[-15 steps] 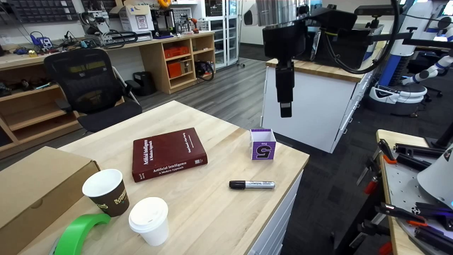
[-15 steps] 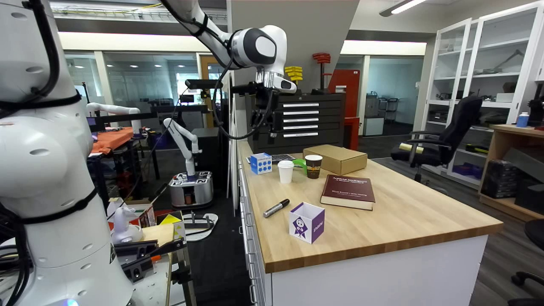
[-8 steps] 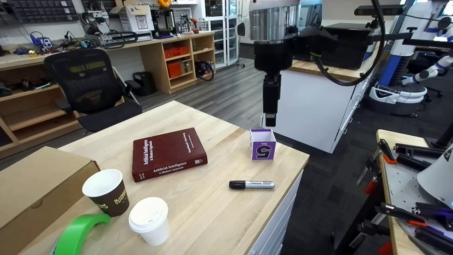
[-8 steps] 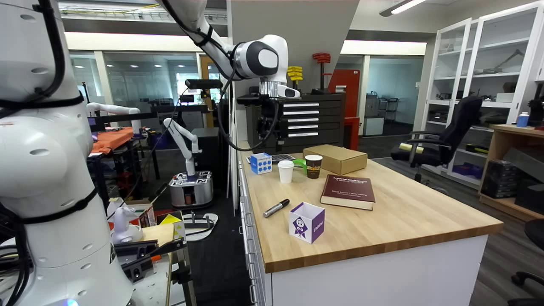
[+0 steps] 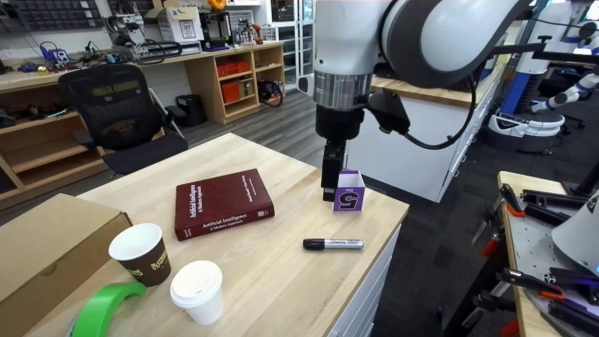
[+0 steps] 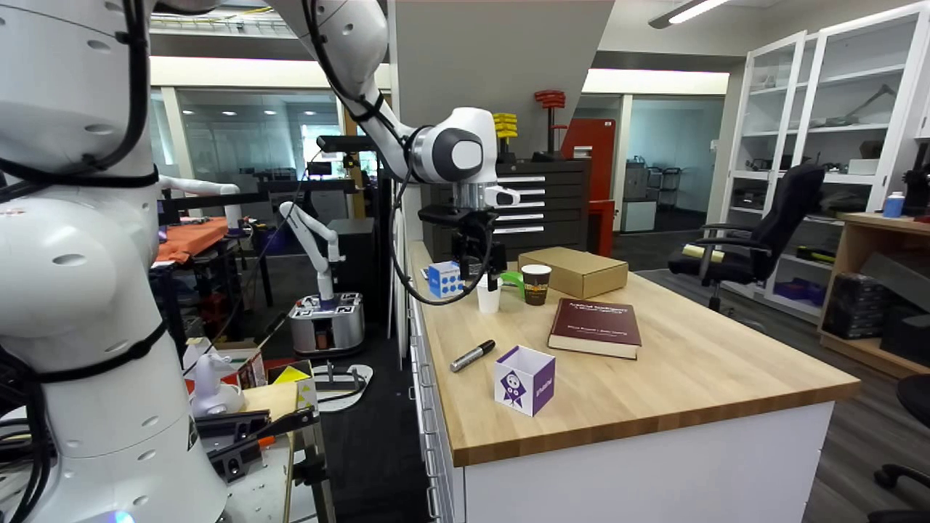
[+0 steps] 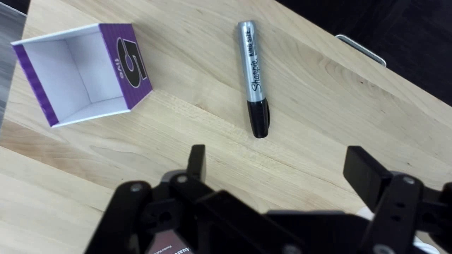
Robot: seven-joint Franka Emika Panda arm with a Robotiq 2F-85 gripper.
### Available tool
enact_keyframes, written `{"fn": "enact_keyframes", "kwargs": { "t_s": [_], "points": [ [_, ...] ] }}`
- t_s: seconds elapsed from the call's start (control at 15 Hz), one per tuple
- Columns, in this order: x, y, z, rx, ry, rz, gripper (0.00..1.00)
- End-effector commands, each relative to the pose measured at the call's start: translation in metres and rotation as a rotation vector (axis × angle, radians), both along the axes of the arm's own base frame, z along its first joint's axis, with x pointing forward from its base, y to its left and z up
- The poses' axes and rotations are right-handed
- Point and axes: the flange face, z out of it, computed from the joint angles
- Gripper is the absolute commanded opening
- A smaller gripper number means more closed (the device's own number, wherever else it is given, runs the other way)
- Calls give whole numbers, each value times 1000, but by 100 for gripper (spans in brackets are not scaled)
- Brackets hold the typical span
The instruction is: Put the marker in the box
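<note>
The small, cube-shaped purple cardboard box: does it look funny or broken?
Yes, a bit funny: on the small purple cardboard box, the big black 5 looks upside down in an exterior view, and so does the word "five" above it. So the box probably stands wrong way up. No tear or dent shows.

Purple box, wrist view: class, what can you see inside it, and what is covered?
In the purple box, white inner walls and part of the bottom show; no object is visible. The side marked 5 hides its inner face and the bottom beside it.
</note>
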Motion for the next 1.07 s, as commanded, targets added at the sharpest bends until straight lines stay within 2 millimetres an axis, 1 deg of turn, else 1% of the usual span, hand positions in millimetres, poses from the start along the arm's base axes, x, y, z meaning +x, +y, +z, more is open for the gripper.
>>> {"fn": "enact_keyframes", "kwargs": {
  "t_s": [0.0, 0.2, 0.6, 0.8, 1.0],
  "points": [
    [7, 2, -26, 17, -27, 34, 100],
    [10, 6, -51, 21, -10, 60, 100],
    [15, 17, -92, 8, 40, 136, 100],
    [17, 22, -107, 3, 65, 181, 100],
    [21, 22, -123, 2, 87, 212, 100]
  ]
}}
